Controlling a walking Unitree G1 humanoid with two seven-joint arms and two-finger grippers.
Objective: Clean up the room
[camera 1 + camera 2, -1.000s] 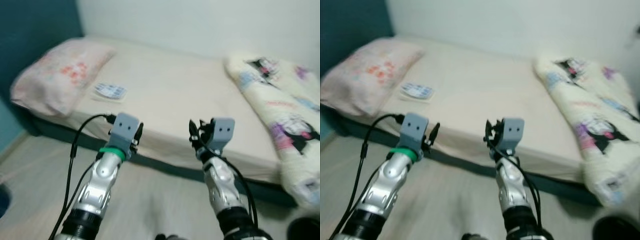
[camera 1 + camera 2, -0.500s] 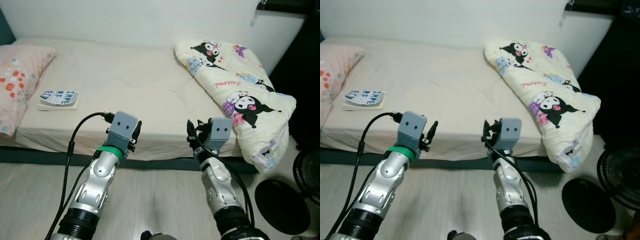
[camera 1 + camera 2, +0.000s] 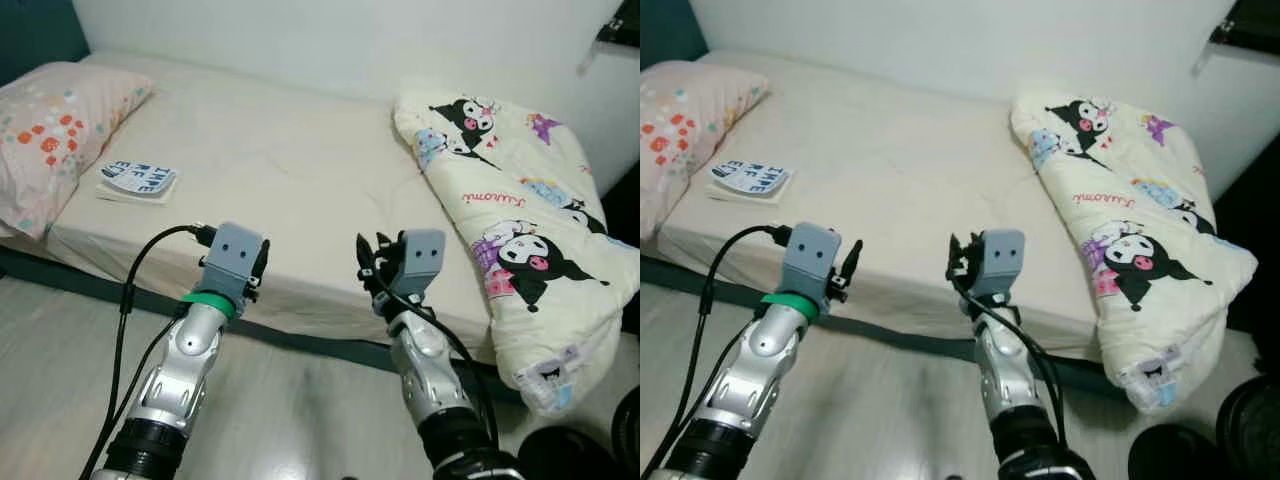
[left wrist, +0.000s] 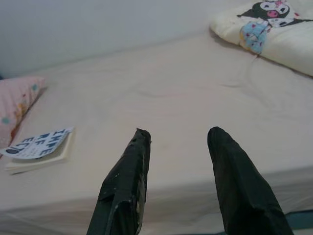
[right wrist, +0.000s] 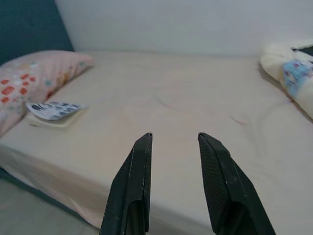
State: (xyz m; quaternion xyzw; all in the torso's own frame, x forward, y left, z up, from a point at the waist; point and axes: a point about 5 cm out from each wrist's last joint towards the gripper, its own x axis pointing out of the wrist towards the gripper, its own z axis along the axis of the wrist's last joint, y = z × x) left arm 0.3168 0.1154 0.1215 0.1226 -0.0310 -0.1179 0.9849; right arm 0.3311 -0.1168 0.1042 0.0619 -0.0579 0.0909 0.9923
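On bed, book well beyond left gripper, untouched.

Two silver, jointed metal arms with black collars near the base. Left arm has a green ring under a grey boxy wrist block with two small dark dots, plus a looping black cable. Right arm has the same grey block and a black cable alongside. Long black tapered fingers, scuffed.

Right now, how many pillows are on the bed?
1. The pink pillow lies at the bed's left end, beside the book. Another could hide under the folded cartoon blanket.
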